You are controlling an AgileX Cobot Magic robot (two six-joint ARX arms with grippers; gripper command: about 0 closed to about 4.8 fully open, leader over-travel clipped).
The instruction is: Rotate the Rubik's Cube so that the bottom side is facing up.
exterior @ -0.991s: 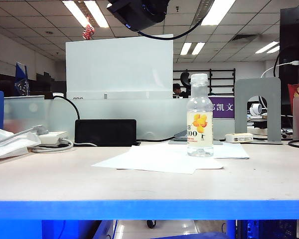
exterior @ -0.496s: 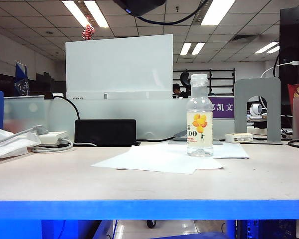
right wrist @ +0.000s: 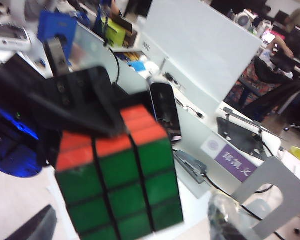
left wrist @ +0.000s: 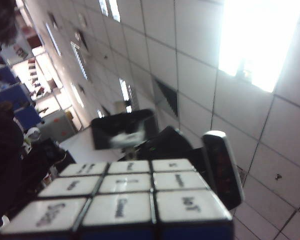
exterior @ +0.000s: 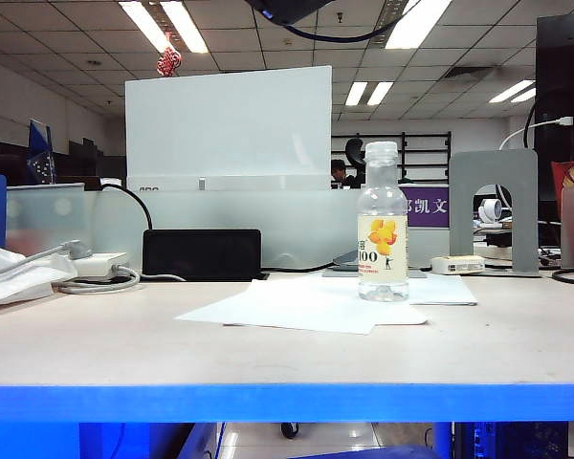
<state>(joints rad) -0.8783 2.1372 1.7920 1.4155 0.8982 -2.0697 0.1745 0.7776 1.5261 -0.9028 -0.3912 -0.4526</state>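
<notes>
Left gripper (left wrist: 155,220) clamps the Rubik's Cube (right wrist: 120,175) up in the air; right gripper's fingers open. Bottle (exterior: 383,222) stands on the worktop (exterior: 124,344).

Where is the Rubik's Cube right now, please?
It is off the table and missing from the exterior view: the Rubik's Cube is held aloft in the left tool, filling both wrist views.

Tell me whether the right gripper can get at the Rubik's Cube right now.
Probably yes. The Rubik's Cube hangs close before the right gripper, its green face bare. Only the left gripper, jaws clamped on the cube across its orange face, crowds that side.
</notes>
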